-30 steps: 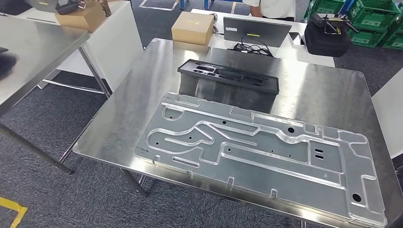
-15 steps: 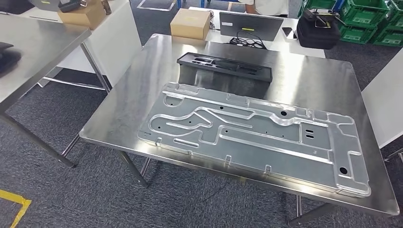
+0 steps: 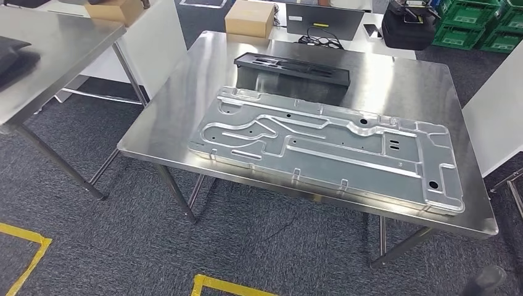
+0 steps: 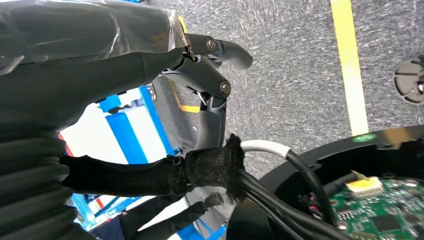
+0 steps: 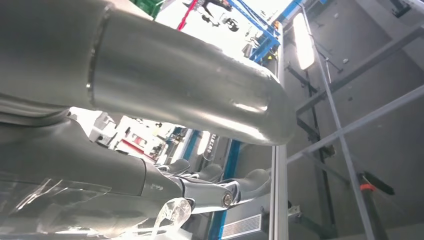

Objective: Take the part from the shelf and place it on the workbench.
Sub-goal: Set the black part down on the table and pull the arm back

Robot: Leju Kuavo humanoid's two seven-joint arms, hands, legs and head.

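The part, a large pressed aluminium plate (image 3: 321,142) with ribs and holes, lies flat on the steel workbench (image 3: 401,80), reaching from its left middle to the near right corner. Behind the plate, a black moulded tray (image 3: 290,65) sits on the same bench. In the left wrist view my left hand (image 4: 200,65) hangs over grey carpet, its dark fingers (image 4: 225,50) lightly bent with nothing in them. My right hand (image 5: 200,187) in the right wrist view points up toward the ceiling, fingers (image 5: 250,182) stretched and apart, holding nothing.
A second steel table (image 3: 55,49) stands at the left. A cardboard box (image 3: 250,17), a laptop (image 3: 324,13) and a black bag (image 3: 407,28) sit on a white table beyond the bench. Green crates (image 3: 475,28) are at the far right. Yellow floor tape (image 3: 222,285) runs before me.
The whole picture has shifted: the camera has drawn back from the workbench, so more floor and the table legs show. The plate and black tray lie as before.
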